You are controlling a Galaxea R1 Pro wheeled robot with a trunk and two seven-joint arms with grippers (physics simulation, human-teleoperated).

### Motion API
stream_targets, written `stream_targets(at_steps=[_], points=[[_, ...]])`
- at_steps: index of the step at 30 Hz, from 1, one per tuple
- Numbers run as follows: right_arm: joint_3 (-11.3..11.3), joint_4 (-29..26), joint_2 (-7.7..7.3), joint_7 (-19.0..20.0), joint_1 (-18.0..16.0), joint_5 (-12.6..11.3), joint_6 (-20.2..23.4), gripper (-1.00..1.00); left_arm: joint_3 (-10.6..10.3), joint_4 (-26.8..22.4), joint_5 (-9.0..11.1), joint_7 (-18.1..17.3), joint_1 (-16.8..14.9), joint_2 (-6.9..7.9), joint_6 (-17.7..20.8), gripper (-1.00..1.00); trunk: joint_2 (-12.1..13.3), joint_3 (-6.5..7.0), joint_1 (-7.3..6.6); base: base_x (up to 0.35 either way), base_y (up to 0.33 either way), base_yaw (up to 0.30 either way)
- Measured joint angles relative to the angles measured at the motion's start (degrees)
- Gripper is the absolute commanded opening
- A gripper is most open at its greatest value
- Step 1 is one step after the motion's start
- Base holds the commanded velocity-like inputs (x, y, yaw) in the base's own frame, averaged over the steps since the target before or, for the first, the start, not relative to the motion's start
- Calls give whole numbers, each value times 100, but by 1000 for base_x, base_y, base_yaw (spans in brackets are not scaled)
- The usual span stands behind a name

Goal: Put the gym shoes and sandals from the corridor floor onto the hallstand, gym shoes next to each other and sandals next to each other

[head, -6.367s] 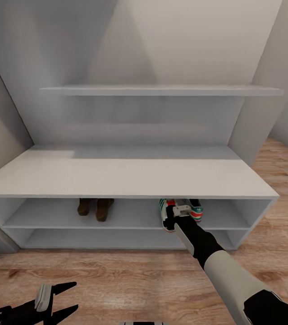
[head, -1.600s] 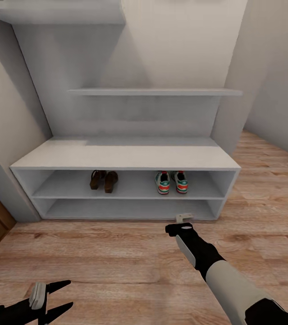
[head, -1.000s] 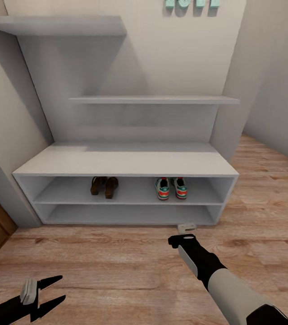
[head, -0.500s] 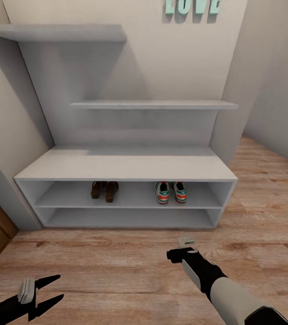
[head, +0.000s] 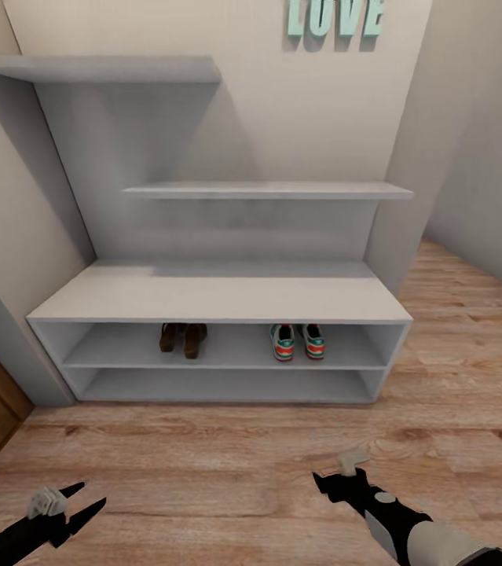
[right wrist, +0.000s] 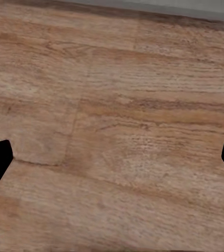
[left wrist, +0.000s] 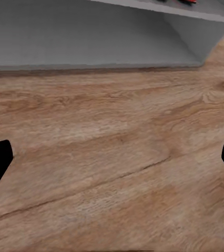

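Light-brown wood-plank corridor floor (head: pixel 227 464) lies bare before the wide pale-grey hallstand (head: pixel 219 295). On its upper open shelf, the brown leather sandals (head: pixel 182 339) sit paired, well apart from the green-striped white gym shoes (head: pixel 297 341), likewise paired, apparently satisfying the arrangement. Left tool (head: pixel 68 505) and right tool (head: pixel 343 468) hang released, holding nothing.

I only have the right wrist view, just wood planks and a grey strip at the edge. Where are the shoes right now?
Observer: In the head view, the two white sneakers with green stripes sit side by side on the upper open shelf of the pale-grey shoe rack.
Operator: And the sandals?
Observer: The small brown leather sandals stand together on that same shelf, to the left of the sneakers.
Operator: What about the left gripper?
Observer: The left gripper is open and holds nothing, above the wood-plank floor.
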Motion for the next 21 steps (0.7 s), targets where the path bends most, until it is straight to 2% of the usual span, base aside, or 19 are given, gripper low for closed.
stream_targets(at_steps=[1, 3, 5, 6, 8, 9, 10, 14, 16, 21], points=[[-2, 20, -228, 586, 213, -17, -237, 100, 11, 125, 1, 246, 1, -6, -12, 100, 40, 17, -22, 0, 0, 0], [-4, 26, -349, 835, 363, -27, -356, 100, 13, 220, 0, 472, 1, -9, -39, 100, 120, 54, -66, 0, 0, 0], [-8, 30, -412, 927, 448, -32, -420, 100, 12, 313, -2, 658, 1, -13, -58, 100, 201, 90, -110, 0, 0, 0], [-2, 32, -470, 1002, 558, -33, -476, 100, 8, 480, -8, 958, 2, -25, -77, 100, 241, 107, -132, 0, 0, 0], [-8, 35, -493, 1026, 624, -36, -500, 100, 6, 598, -9, 1181, 1, -47, -91, 100, 321, 144, -176, 0, 0, 0], [-8, 39, -507, 1036, 676, -36, -513, 100, 4, 690, -13, 1401, 3, -77, -99, 100, 361, 161, -198, 0, 0, 0], [-6, 42, -523, 1026, 750, -40, -526, 100, -2, 781, -23, 1742, 3, -147, -110, 100, 401, 179, -220, 0, 0, 0], [-9, 44, -535, 896, 854, -45, -534, 100, -13, 845, -29, 2272, 3, -324, -119, 100, 562, 251, -308, 0, 0, 0], [-7, 45, -527, 682, 947, -46, -538, 100, -25, 873, -34, 2713, 2, -488, -123, 100, 642, 287, -351, 0, 0, 0], [-2, 45, -485, 416, 1024, -40, -538, 100, -36, 918, -39, 3221, 2, -724, -129, 100, 842, 377, -461, 0, 0, 0]])
